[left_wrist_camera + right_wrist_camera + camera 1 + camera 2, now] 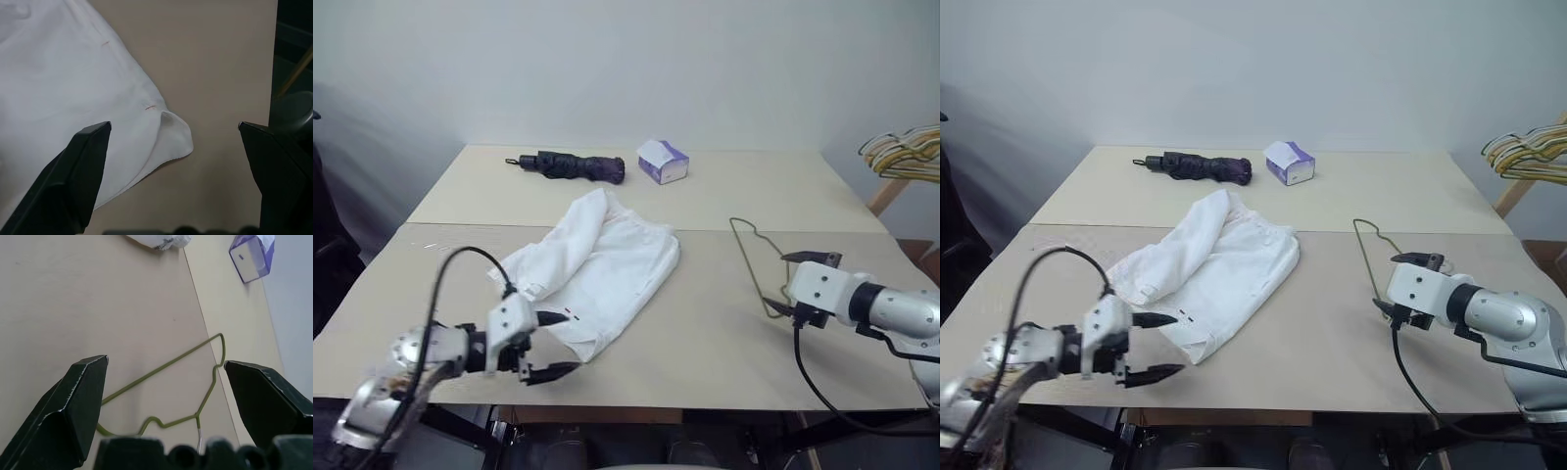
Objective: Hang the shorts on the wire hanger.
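Shorts (592, 269) are spread mid-surface (705, 343), the left hand (546, 345) gaping empty at their near hem. Beside them, the wire hanger (751, 259) is straddled by the wide-open, empty right hand (166, 377).

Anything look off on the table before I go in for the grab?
Nothing damaged or spilled. The shorts lie crumpled, one hem corner curled up near the left gripper. The wire hanger lies flat before the right gripper. Both jaws open, empty.

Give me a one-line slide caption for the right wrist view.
Open right gripper poised over the wire hanger lying flat on the table.
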